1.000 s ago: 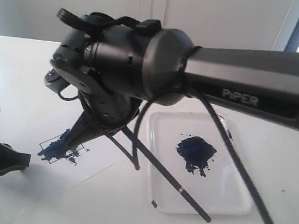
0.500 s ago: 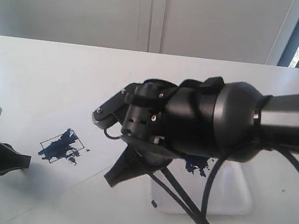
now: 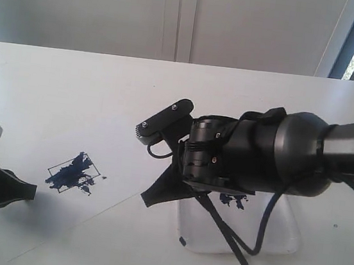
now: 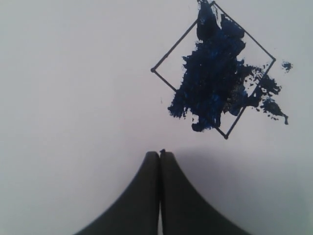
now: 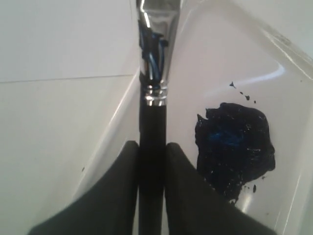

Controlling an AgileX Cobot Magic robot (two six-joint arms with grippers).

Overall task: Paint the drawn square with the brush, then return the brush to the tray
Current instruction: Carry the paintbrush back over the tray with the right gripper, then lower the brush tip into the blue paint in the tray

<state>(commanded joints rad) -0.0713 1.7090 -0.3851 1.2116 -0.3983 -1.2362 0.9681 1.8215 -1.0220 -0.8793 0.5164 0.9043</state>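
Your biggest exposure is the table [image 3: 72, 94]. The brush head is streaked dark blue and probably still wet, so a swing wide of the tray [image 3: 280, 239] could drip or smear on the bare top or the paper sheet [image 3: 91, 199]. The tray looks glossy and light, and pressing on its rim may tip or slide it. Let go too high and the brush [image 5: 152, 122], long and thin, could roll over the low rim. Its handle juts past the tray's near edge and might lever it out. Lay it across the paint blot [image 5: 234, 147] and the handle gets dirty.

Now the pose. Your right arm [image 3: 290, 159] reaches in from the right, low over the tray, wrist angled down and leftward, hiding most of the tray in the exterior view. The right gripper [image 5: 152, 147] pinches the black handle just behind the ferrule, which hangs above the tray's rim. The left gripper [image 4: 160, 154] hovers high at the table's left, fingers pressed together on nothing, near the drawn square [image 4: 215, 73], which is smeared blue unevenly with white corners showing
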